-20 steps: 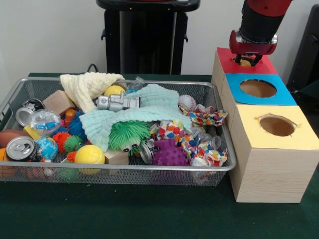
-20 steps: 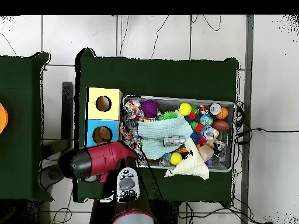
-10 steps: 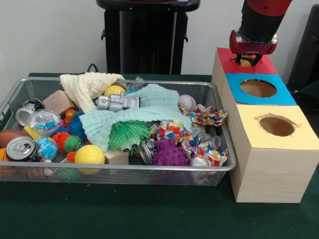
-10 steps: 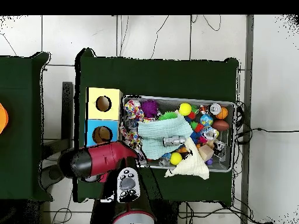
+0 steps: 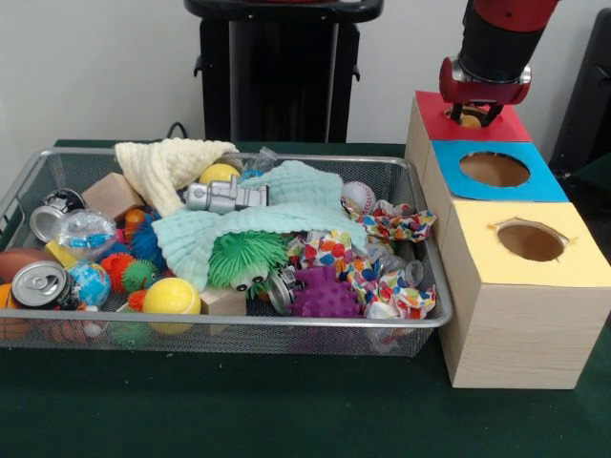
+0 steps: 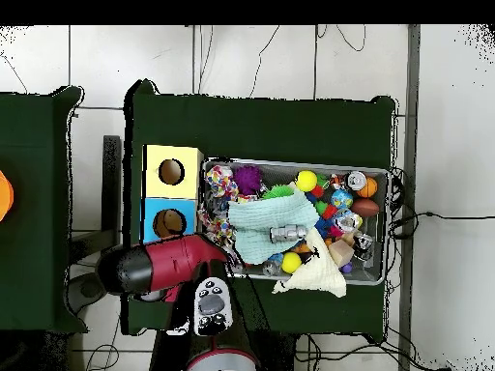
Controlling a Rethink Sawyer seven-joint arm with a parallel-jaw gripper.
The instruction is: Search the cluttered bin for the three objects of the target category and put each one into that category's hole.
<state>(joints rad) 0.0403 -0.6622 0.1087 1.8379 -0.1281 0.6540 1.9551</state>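
Your gripper (image 5: 474, 114) hangs right over the hole in the red-topped box (image 5: 511, 125), far right, its dark fingers set round a small round orange-yellow object (image 5: 470, 120); whether they actually pinch it, you cannot tell. Nearer on the right stand the blue-topped box (image 5: 544, 186) and the yellow-topped box (image 5: 573, 267), both pale wood-grain with round holes. To the left, the wire-mesh bin (image 5: 286, 329) holds a soft mint cloth (image 5: 296, 205), a waffled cream cloth (image 5: 162, 162), a spiky purple ball (image 5: 327, 296), a smooth yellow ball (image 5: 171, 297) and a metal can (image 5: 40, 283).
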